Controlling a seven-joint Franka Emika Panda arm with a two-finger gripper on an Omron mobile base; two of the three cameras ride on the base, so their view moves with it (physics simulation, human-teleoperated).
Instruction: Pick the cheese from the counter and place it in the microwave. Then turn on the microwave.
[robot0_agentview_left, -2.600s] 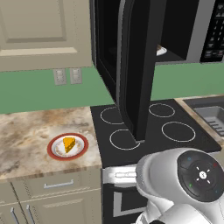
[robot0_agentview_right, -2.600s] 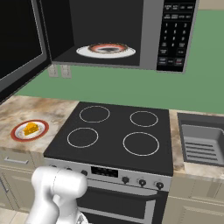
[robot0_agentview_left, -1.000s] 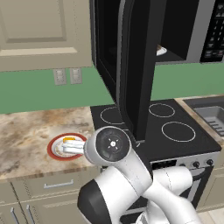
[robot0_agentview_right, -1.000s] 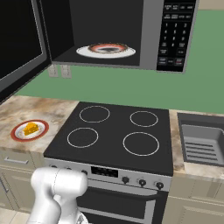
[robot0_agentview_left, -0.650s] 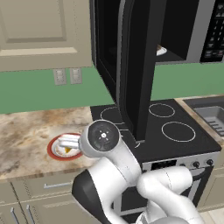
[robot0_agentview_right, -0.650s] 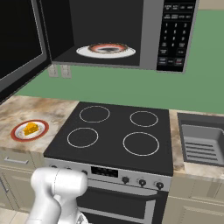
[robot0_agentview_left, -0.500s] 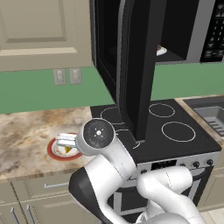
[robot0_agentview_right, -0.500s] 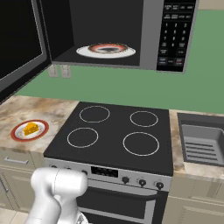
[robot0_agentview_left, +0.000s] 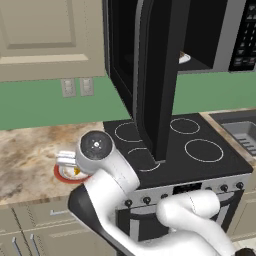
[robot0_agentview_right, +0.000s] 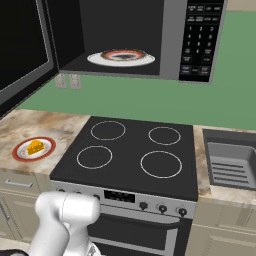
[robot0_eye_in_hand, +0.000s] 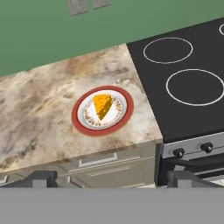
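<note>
The cheese (robot0_eye_in_hand: 102, 105) lies on a red-rimmed plate (robot0_eye_in_hand: 81, 125) on the tabletop (robot0_eye_in_hand: 39, 118), near its front edge and just beside the black stove (robot0_eye_in_hand: 188, 87) that bounds it on one side. From the right base view the wedge (robot0_agentview_right: 34, 147) sits on the same plate (robot0_agentview_right: 20, 152), well apart from the microwave (robot0_agentview_right: 172, 40) up above the stove (robot0_agentview_right: 130, 160). The microwave door (robot0_agentview_left: 157, 75) hangs wide open, and a second plate (robot0_agentview_right: 121, 57) rests inside the cavity. The arm bends over the front of the tabletop, with the hand (robot0_agentview_left: 66, 159) above the near side of the plate; its two fingers (robot0_eye_in_hand: 41, 178) stand well apart and grasp nothing. A sink (robot0_agentview_right: 231, 160) lies past the stove's far side
</note>
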